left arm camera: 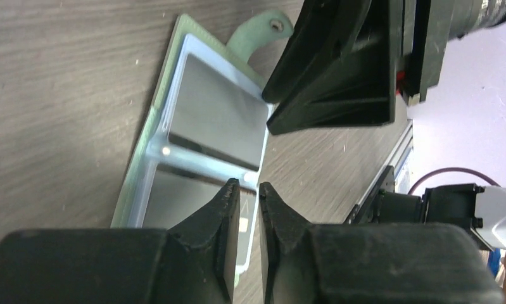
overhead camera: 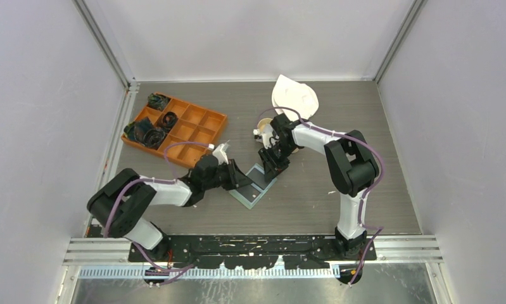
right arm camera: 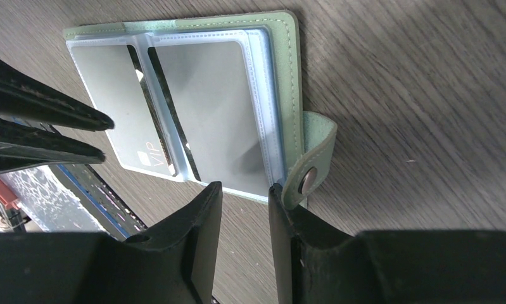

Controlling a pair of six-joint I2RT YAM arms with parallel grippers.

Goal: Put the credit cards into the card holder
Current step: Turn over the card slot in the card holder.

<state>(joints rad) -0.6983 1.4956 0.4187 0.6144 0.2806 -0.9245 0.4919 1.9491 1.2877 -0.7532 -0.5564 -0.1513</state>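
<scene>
1. Roughly mid-table, the sage-green card holder (right arm camera: 287, 82) lies opened flat on the dark wood-grain table (overhead camera: 389, 158), between the two grippers.
2. Its clear, pale blue pockets face up. Each of the two showing holds a grey card: the left-hand card (right arm camera: 111, 95), printed "VIP" near one corner, and the right-hand card (right arm camera: 206, 107).
3. A dark stripe shows along the inner edge of each card, beside the fold.
4. The snap strap (left arm camera: 259, 31) sticks out sideways from the holder's edge, its metal snap button (right arm camera: 308, 180) facing up.
5. The left gripper (left arm camera: 249, 187) reaches in low at the outer edge of the "VIP" pocket. Its jaws stand a narrow slit apart, and I cannot tell whether they pinch the pocket edge or a card.
6. The right gripper (right arm camera: 244, 190) sits at the opposite side of the holder, by the strap. Its jaws are partly open with the holder's edge between their tips, and one fingertip (right arm camera: 282, 196) touches the strap by the button.
7. An orange compartment box (overhead camera: 209, 120) stands at the far left, well apart, with dark cord bundles (overhead camera: 145, 132) in several cells.
8. A white object (overhead camera: 294, 95) rests near the back wall, behind the right arm.
</scene>
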